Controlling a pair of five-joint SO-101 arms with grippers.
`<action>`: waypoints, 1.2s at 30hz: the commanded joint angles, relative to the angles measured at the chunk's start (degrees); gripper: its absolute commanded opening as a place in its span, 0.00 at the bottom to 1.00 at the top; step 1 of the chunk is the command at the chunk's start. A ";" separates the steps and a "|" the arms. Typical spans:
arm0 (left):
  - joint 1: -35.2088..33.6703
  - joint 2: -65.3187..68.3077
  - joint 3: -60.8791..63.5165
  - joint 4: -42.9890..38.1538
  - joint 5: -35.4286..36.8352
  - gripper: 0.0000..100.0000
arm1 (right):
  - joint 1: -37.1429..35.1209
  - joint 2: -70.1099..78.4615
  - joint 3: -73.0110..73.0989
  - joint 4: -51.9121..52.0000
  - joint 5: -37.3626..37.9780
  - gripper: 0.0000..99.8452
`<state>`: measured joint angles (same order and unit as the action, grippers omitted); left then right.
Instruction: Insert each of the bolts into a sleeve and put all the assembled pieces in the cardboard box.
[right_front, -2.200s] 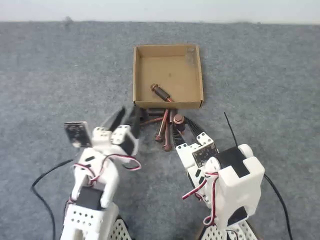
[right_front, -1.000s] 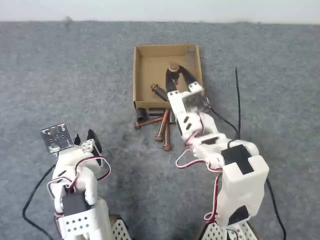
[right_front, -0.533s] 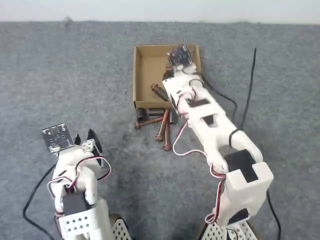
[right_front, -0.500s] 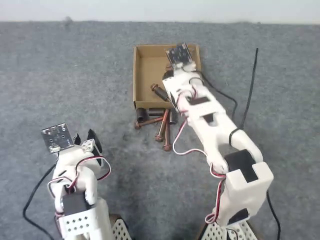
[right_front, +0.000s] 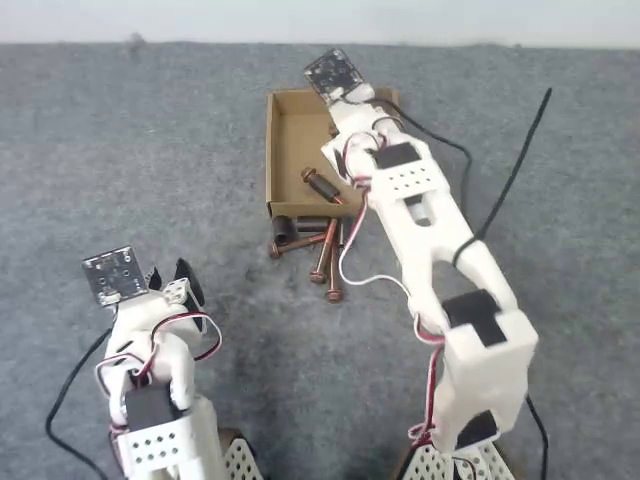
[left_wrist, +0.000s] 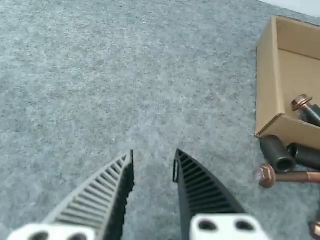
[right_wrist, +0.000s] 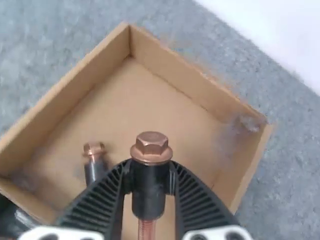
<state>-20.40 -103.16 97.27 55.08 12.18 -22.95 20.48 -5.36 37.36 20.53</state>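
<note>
My right jaws clamp a sleeved bolt (right_wrist: 150, 172) head-up above the cardboard box (right_wrist: 200, 92), so it can drop in beside the finished piece (right_wrist: 93, 162) lying there. My left jaws hang parted and empty over the bench (left_wrist: 100, 75), clear of the loose bolts (right_front: 327, 262).

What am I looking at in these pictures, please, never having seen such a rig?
Two small white robot arms sit side by side on a grey mat. One picture looks down from above; the other two come from cameras on each arm's wrist. The right end effector is shut on a bolt in a sleeve, above the cardboard box, where another assembled piece lies. Loose bolts and sleeves lie just outside it. The left end effector is open over bare mat.
</note>
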 joint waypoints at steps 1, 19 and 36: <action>-0.53 -0.53 -0.75 -1.93 -0.53 0.13 | 0.31 3.03 -13.45 6.29 1.58 0.01; -0.53 -0.53 -0.75 -2.20 -0.53 0.13 | -3.74 16.31 -21.98 13.05 1.58 0.01; -0.53 -0.53 -0.75 -2.20 -0.53 0.13 | -3.65 15.34 -22.59 18.24 1.67 0.13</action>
<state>-20.40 -103.16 97.27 54.64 12.18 -26.11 38.51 -23.91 54.77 21.32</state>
